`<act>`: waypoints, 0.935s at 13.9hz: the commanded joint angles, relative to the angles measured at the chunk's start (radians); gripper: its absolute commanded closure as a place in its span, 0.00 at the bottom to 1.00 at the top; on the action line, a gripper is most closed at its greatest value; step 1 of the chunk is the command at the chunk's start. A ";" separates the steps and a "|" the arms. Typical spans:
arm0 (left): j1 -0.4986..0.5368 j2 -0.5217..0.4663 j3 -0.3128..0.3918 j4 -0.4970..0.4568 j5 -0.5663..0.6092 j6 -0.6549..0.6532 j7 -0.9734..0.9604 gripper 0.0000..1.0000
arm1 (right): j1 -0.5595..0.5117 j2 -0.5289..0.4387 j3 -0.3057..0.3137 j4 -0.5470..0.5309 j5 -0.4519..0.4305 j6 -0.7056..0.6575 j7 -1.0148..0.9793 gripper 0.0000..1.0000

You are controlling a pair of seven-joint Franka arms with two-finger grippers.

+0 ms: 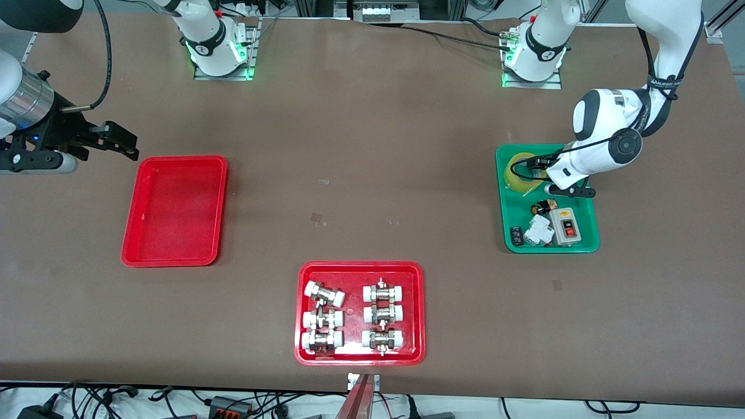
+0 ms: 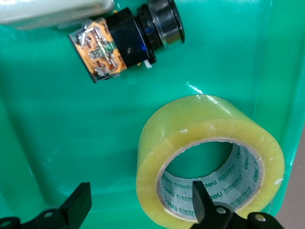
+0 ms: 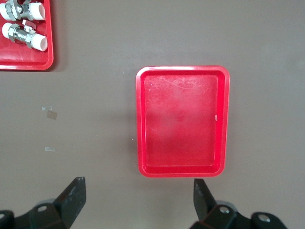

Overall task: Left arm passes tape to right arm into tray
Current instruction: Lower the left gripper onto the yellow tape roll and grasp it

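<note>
Tape point(image 2: 209, 160): wide yellowish roll lying flat in the green tray point(image 1: 588, 244), at the end of that tray farthest from the front camera; pale core faces up, which leaves the wall of the roll open to a pinch from above.
Left gripper point(image 2: 138, 205): low over the tape, fingers spread; one finger point(image 2: 202, 200) sits inside the core, the other stands outside the roll, so the wall lies between them. Not yet closed on it. Judged step: the grasp that starts the pass.
Left arm point(image 1: 605, 145): bent down over the green tray from its base at that end of the table, wrist pointed at the roll.
Green tray, other contents: black-and-orange push-button part point(image 2: 124, 40) near the tape but apart from it; grey switch box point(image 1: 564, 226) and small white parts at the end nearer the front camera. Any lift should rise straight to avoid them.
Right gripper point(image 3: 138, 202): fingers apart, holding nothing, raised beside the red tray point(image 1: 174, 256) toward the right arm's end of the table; waiting, placed to receive and then drop.
Red tray: bare inside, destination.
Fittings tray point(image 1: 361, 358): red, white-capped metal fittings in rows, nearest the front camera; not part of this job.
</note>
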 commanded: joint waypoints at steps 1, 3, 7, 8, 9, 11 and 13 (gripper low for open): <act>0.005 0.013 -0.005 0.006 -0.013 0.019 0.021 0.51 | -0.001 -0.006 0.000 0.008 0.001 -0.014 -0.004 0.00; 0.012 0.008 -0.005 0.006 -0.014 0.016 0.020 0.72 | -0.001 -0.006 0.000 0.008 0.000 -0.014 -0.005 0.00; 0.018 -0.013 -0.005 0.006 -0.014 -0.028 0.012 0.99 | -0.001 -0.006 0.000 0.008 0.001 -0.015 -0.008 0.00; 0.023 -0.024 -0.005 0.006 -0.014 -0.037 0.011 0.99 | -0.001 -0.006 0.000 0.008 0.001 -0.015 -0.011 0.00; 0.024 -0.039 -0.006 0.008 -0.014 -0.059 0.012 0.99 | -0.001 -0.006 0.000 0.008 0.000 -0.015 -0.013 0.00; 0.024 -0.099 -0.006 0.025 -0.022 -0.134 0.011 0.99 | 0.001 -0.006 0.000 0.007 0.000 -0.017 -0.016 0.00; 0.023 -0.142 -0.006 0.074 -0.030 -0.221 0.020 0.96 | 0.004 -0.003 0.001 0.004 0.001 -0.036 -0.014 0.00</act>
